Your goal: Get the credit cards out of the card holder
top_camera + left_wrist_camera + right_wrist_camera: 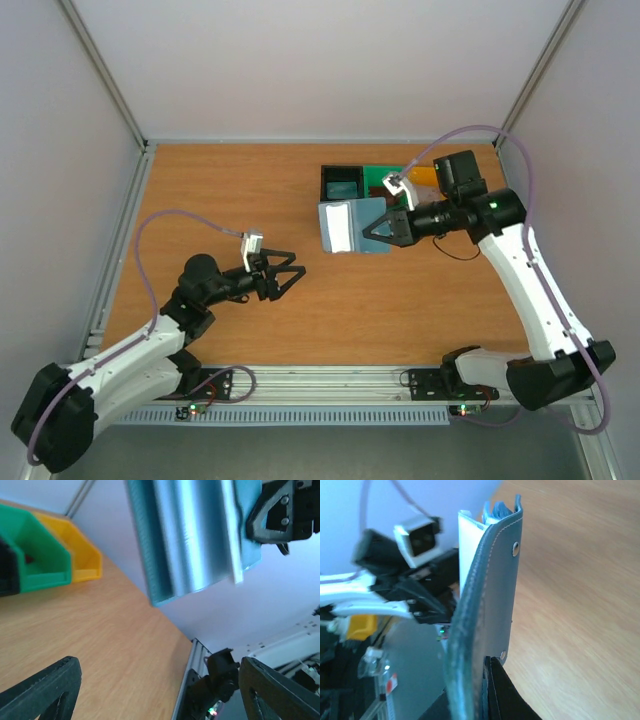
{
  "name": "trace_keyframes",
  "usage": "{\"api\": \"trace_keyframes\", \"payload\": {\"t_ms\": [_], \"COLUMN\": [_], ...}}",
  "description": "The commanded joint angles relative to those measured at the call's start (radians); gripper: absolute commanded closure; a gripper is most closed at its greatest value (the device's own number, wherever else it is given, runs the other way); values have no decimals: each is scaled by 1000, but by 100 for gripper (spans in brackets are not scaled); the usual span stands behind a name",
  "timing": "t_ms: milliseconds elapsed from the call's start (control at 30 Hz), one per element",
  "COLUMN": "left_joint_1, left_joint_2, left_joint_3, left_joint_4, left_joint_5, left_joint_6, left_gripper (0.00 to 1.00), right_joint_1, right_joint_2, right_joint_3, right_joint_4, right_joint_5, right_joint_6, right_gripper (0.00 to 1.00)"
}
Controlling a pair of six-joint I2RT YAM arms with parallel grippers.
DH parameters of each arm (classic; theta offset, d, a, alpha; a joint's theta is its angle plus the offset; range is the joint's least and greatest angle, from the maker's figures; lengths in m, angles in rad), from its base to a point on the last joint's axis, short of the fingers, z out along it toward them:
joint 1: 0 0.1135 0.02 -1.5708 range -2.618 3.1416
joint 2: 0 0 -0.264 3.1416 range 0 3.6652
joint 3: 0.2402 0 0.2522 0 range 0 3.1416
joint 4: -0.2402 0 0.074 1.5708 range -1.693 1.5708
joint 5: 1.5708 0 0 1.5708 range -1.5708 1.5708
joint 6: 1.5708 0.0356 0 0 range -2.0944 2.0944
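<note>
My right gripper (378, 232) is shut on one edge of the blue-grey card holder (350, 228) and holds it off the table in front of the bins. In the right wrist view the card holder (490, 615) stands on edge between the black fingers (506, 696), with a white panel (468, 545) at its far side. I cannot tell whether that panel is one of the credit cards; no red card shows. My left gripper (290, 275) hovers open and empty to the left of the holder. From the left wrist, the card holder (192, 535) hangs above the open left gripper (160, 680).
A black bin (343, 182), a green bin (380, 180) and a yellow bin (425, 178) stand in a row behind the holder. The green bin (35, 555) and yellow bin (80, 550) also appear in the left wrist view. White walls enclose the wooden table (220, 190).
</note>
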Motion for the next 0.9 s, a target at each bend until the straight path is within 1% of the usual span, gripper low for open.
{"api": "trace_keyframes", "payload": {"t_ms": [0, 133, 367, 500, 533, 567, 600, 633, 667, 700, 733, 800, 867], "left_joint_1": [2, -24, -37, -37, -37, -37, -37, -36, -37, -37, -37, -37, -37], "left_joint_2": [-46, -47, -47, -50, -47, -42, -41, -42, -47, -50, -55, -64, -61], "left_joint_3": [-22, 35, 89, 102, 105, 108, 110, 110, 109, 108, 110, 113, 123], "left_joint_4": [165, 234, 302, 313, 310, 308, 311, 315, 319, 320, 322, 337, 360], "left_joint_5": [112, 76, 114, 118, 106, 93, 86, 87, 92, 95, 94, 91, 95], "left_joint_6": [47, 18, 14, 29, 29, 25, 20, 18, 21, 27, 33, 43, 47], "left_gripper": [13, 9, 7, 9, 13, 19, 32, 43, 50, 54, 55, 50, 51], "right_joint_1": [23, 52, 89, 93, 94, 95, 96, 98, 99, 100, 101, 104, 109], "right_joint_2": [-45, -34, 15, 49, 58, 68, 79, 85, 90, 92, 94, 98, 105], "right_joint_3": [61, 83, 135, 185, 198, 210, 223, 233, 239, 240, 239, 233, 230], "right_joint_4": [21, 67, 13, -62, -88, -109, -133, -155, -171, -185, -195, -202, -207], "right_joint_5": [-277, -314, -380, -418, -422, -426, -430, -433, -434, -434, -431, -412, -414], "right_joint_6": [-117, -131, -253, -351, -367, -385, -405, -421, -437, -450, -461, -464, -464], "right_gripper": [99, 99, 99, 99, 99, 99, 99, 99, 99, 99, 98, 98, 98]}}
